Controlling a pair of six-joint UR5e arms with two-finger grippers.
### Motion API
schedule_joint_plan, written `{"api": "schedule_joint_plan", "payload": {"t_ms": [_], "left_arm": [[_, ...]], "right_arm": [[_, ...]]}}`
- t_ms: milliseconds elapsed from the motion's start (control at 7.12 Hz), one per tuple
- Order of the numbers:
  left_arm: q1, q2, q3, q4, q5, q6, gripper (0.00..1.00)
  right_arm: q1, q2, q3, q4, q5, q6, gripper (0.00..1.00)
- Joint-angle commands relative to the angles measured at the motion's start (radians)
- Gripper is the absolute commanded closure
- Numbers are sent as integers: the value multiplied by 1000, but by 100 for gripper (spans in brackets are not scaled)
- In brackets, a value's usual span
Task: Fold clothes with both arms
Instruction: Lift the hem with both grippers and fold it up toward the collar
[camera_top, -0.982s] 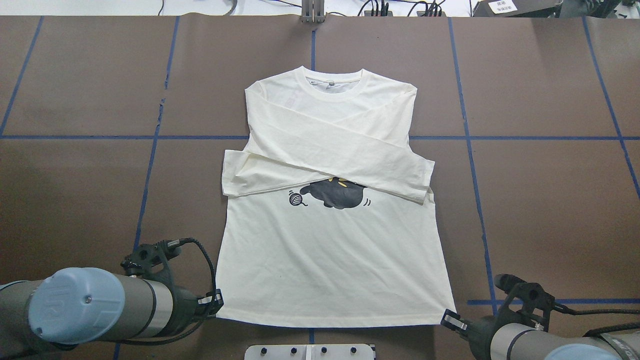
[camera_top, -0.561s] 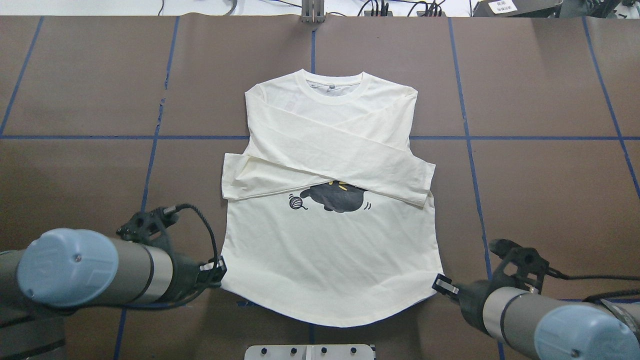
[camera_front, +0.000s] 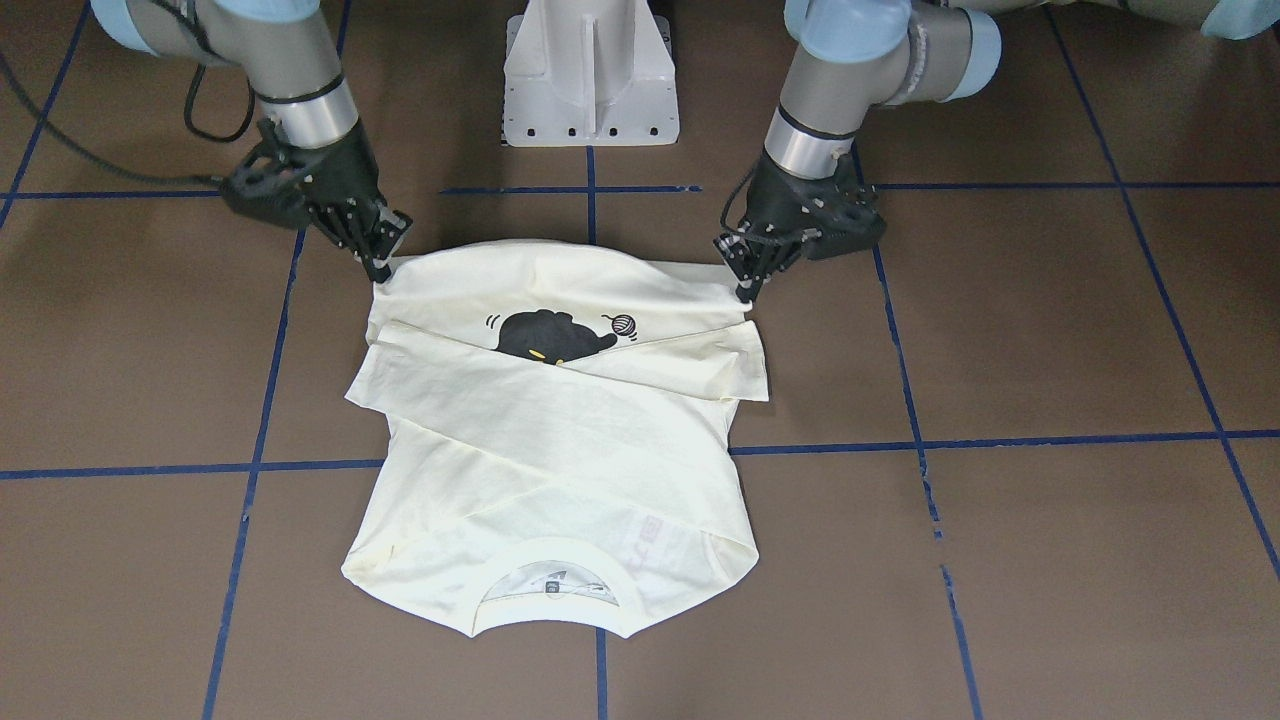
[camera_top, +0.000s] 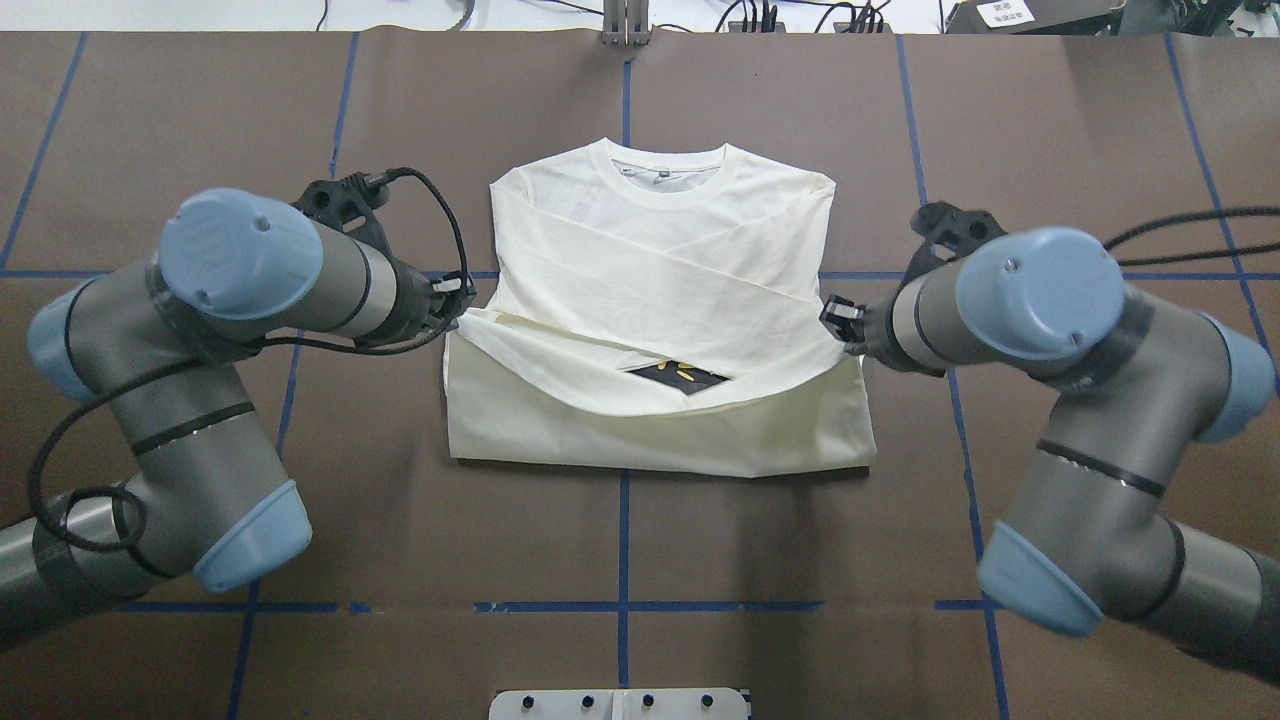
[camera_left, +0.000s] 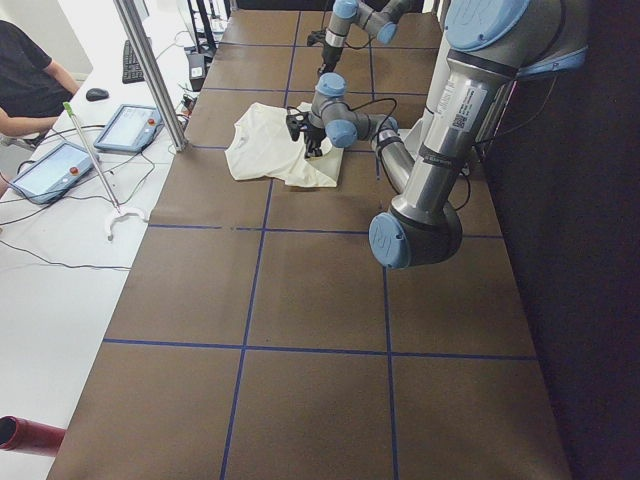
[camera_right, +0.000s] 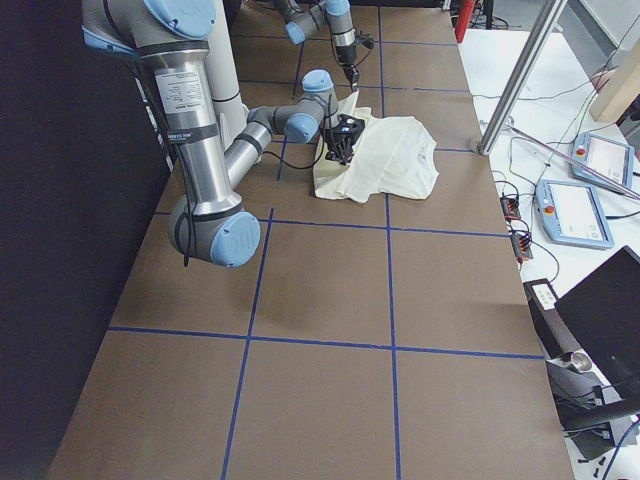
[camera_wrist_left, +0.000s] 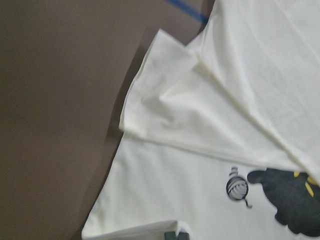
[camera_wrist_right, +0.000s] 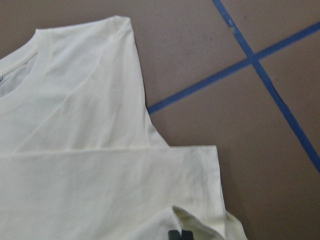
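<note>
The cream-white long-sleeved T-shirt lies flat at mid-table, collar at the far side, with both sleeves crossed over the chest. Its lower half is raised and doubled back toward the collar. The black cat print and yarn ball show under the lifted hem, and a sliver of the print shows in the overhead view. My left gripper is shut on the hem's left corner. My right gripper is shut on the right corner. The left one and the right one hold the hem just above the shirt.
The white pedestal base stands at the robot's side of the brown table, which is marked with blue tape lines. A metal post sits at the far edge. An operator and tablets are beside the table's far side.
Both grippers have carried the hem corners from the near edge up and forward toward the collar. The shirt's lower half now doubles over and nearly covers the cat print from above.
</note>
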Motion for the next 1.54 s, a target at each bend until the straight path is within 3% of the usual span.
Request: {"api": "schedule_joint_plan", "payload": {"t_ms": [0,421,702,1123,1263,1404], "left_arm": [[-97,-61,201,-153,4,37,100],[-108,-202,481,-294,64,45,100],[-108,-223,549,-362,118,48,100],[-108,-233,584,-385,122,50,97],[-108,-235,582,-390,121,50,76],[-106,-223,585,-516,118,48,43]], "right_arm": [[147,199,-329,-1,30,-157,100],[192,385,-605,8,28,-217,100],[203,388,-706,157,20,-232,100],[211,396,-734,162,19,-257,100],[200,392,-737,162,16,-255,52],[186,391,-724,165,14,-239,27]]}}
